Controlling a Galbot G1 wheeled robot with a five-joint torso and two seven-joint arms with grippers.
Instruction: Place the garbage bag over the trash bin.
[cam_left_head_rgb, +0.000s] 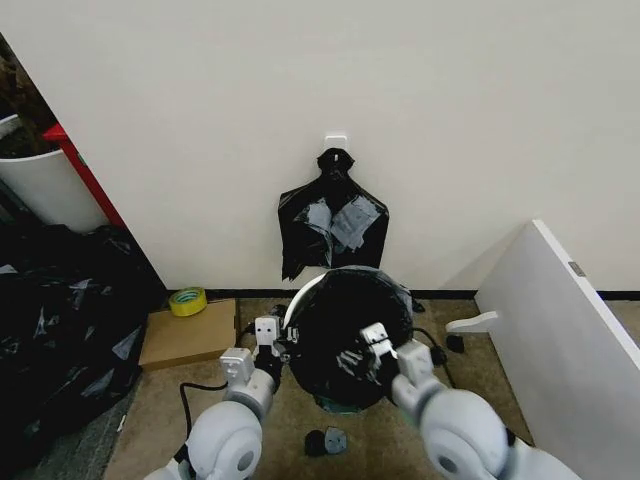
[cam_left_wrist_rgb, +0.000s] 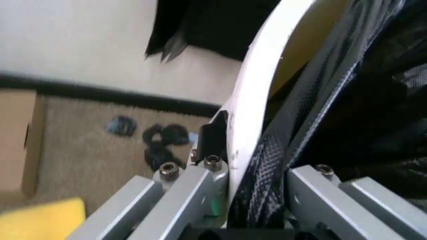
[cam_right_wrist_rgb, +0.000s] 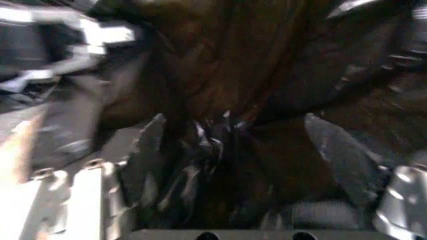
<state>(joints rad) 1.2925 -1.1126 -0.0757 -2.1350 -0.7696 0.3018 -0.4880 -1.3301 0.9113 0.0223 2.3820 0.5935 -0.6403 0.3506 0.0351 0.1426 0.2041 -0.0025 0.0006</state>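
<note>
The trash bin stands on the carpet in front of me, and only a strip of its white rim shows on its left side. The glossy black garbage bag covers its mouth and hangs down inside. My left gripper is at the bin's left edge. In the left wrist view its fingers straddle the white rim and the bag, pressed against both with no gap. My right gripper is over the bin's right half, open around bunched folds of the bag.
A knot-topped bunch of black bags hangs on the wall behind the bin. A cardboard box with a yellow tape roll lies to the left, beside a heap of black plastic. A white panel leans at the right. Small black objects lie near my base.
</note>
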